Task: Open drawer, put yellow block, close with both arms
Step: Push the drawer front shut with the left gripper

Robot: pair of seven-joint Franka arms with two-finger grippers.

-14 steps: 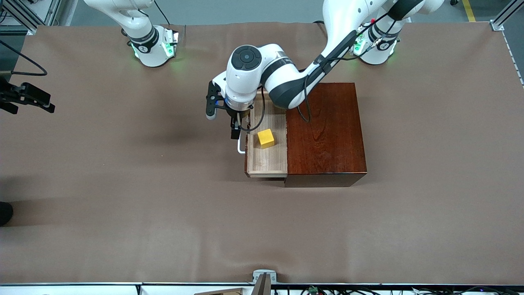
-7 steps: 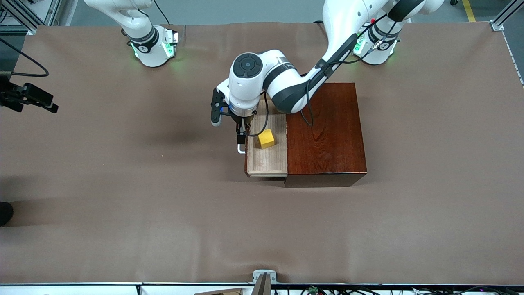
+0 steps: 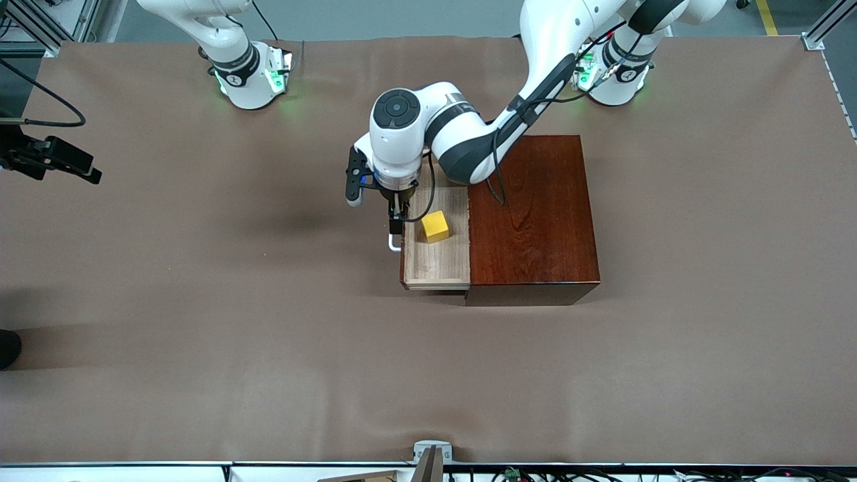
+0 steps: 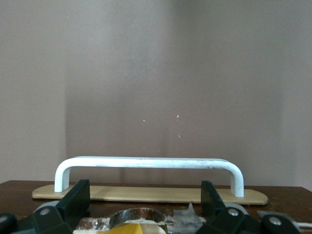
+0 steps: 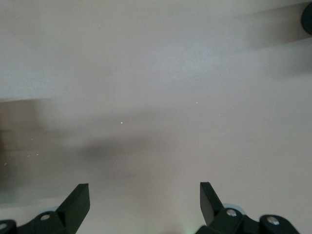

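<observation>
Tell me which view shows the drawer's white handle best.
The left wrist view: the whole white handle spans the picture, just past the open left gripper. The front view shows only a short curved end below that gripper, at the open drawer. The right wrist view shows none of it.

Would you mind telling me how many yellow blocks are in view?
1. The yellow block lies in the open drawer, beside the left tool. The closed part of the box could hide others.

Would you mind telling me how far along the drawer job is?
Done: the drawer is open with the yellow block inside. In hand: the open left gripper is at the white handle. Left: closing; the open right gripper waits over bare table.
</observation>
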